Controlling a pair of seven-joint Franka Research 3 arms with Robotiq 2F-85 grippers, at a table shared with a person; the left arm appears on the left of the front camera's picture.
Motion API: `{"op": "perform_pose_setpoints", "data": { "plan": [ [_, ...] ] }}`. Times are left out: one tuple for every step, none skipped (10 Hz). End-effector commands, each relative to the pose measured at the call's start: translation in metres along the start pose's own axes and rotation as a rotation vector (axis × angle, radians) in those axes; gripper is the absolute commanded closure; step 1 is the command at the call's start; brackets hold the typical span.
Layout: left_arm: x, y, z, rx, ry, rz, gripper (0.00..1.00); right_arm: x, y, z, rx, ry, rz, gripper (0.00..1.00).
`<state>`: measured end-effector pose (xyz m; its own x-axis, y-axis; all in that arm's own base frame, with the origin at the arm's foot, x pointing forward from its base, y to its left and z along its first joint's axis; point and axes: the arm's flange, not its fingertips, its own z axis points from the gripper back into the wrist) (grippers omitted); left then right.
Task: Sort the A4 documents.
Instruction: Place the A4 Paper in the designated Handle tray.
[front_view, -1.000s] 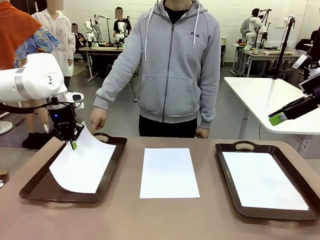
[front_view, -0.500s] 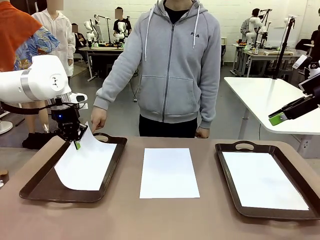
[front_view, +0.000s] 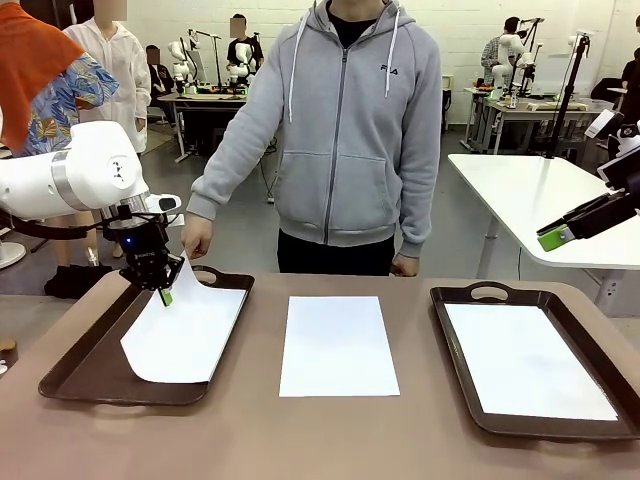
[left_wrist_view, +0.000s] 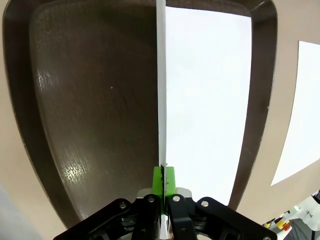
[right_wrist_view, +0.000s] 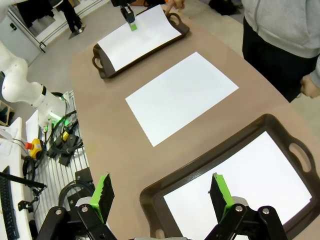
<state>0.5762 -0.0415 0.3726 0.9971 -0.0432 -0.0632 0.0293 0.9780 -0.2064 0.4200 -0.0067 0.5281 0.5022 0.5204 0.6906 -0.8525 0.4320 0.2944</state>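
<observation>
White sheet (left_wrist_view: 205, 90) edge-on in left tool (left_wrist_view: 163, 180), lower end seemingly touching tray (left_wrist_view: 90, 100)

The A4 documents (front_view: 338, 345) are thin white paper, smooth and dull. The dark brown tray (left_wrist_view: 90, 100) at 9 o'clock looks like plastic, bumpy and a bit shiny. The surface (front_view: 330, 430) is brown, smooth and dull. The person's hoodie (front_view: 340, 150) is soft grey cloth.
</observation>
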Motion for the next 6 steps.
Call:
{"op": "perform_pose_setpoints", "data": {
  "plan": [
    [0.003, 0.002, -0.003, -0.016, -0.031, -0.019, 0.99, 0.001, 0.001, 0.000, 0.004, -0.002, 0.003, 0.00],
    [0.003, 0.002, -0.003, -0.013, -0.040, -0.020, 0.99, 0.001, 0.001, 0.000, 0.004, -0.002, 0.003, 0.00],
    [0.003, 0.003, -0.003, -0.018, -0.046, -0.020, 0.99, 0.001, 0.001, 0.000, 0.004, -0.002, 0.003, 0.00],
    [0.002, 0.006, -0.003, -0.035, -0.053, -0.021, 0.99, 0.001, 0.001, 0.000, 0.004, -0.002, 0.003, 0.00],
    [0.001, 0.011, -0.004, -0.064, -0.055, -0.021, 0.99, 0.001, 0.001, 0.000, 0.004, -0.002, 0.003, 0.00],
    [-0.001, 0.015, -0.007, -0.089, -0.052, -0.026, 0.99, 0.001, 0.001, 0.000, 0.004, -0.002, 0.003, 0.00]
  ]
}}
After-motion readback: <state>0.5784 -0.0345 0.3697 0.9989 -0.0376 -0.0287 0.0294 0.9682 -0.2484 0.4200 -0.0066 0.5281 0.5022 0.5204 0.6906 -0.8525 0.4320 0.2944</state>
